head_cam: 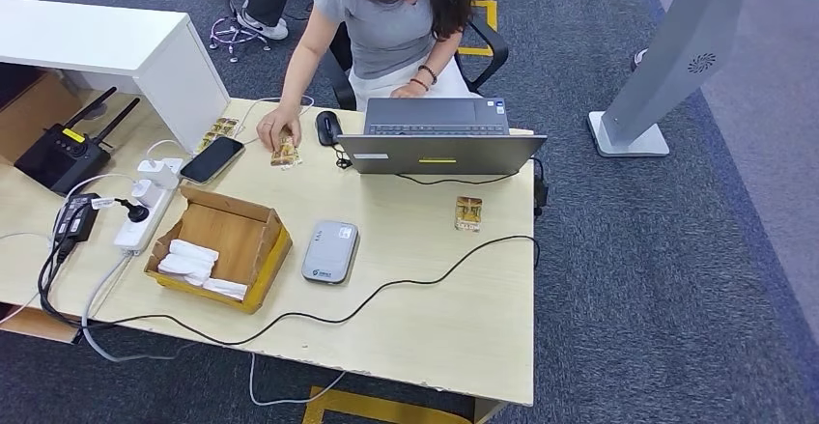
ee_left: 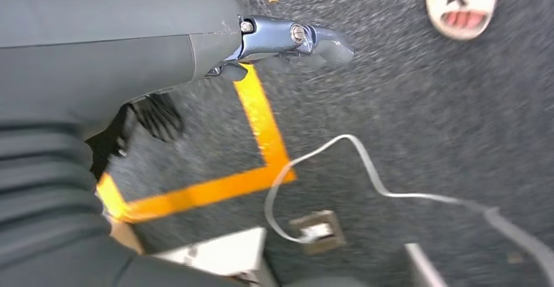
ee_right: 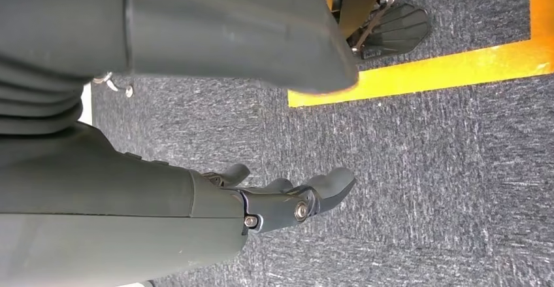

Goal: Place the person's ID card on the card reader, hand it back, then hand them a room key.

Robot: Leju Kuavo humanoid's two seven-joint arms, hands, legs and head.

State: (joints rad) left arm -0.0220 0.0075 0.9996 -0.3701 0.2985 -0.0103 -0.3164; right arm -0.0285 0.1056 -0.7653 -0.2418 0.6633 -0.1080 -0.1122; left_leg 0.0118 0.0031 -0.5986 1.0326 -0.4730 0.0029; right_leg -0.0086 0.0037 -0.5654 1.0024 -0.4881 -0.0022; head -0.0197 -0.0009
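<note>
Grey card reader [head_cam: 329,251] lies on the desk [head_cam: 425,318]; left hand [ee_left: 287,42] and right hand [ee_right: 281,199] hang over carpet, fingers spread, holding nothing.

Person's hand [head_cam: 280,130] partly covers the card [head_cam: 283,153].

Card reader [head_cam: 329,251] right of box [head_cam: 220,246], laptop [head_cam: 439,139] behind, on desk [head_cam: 454,318]
</note>
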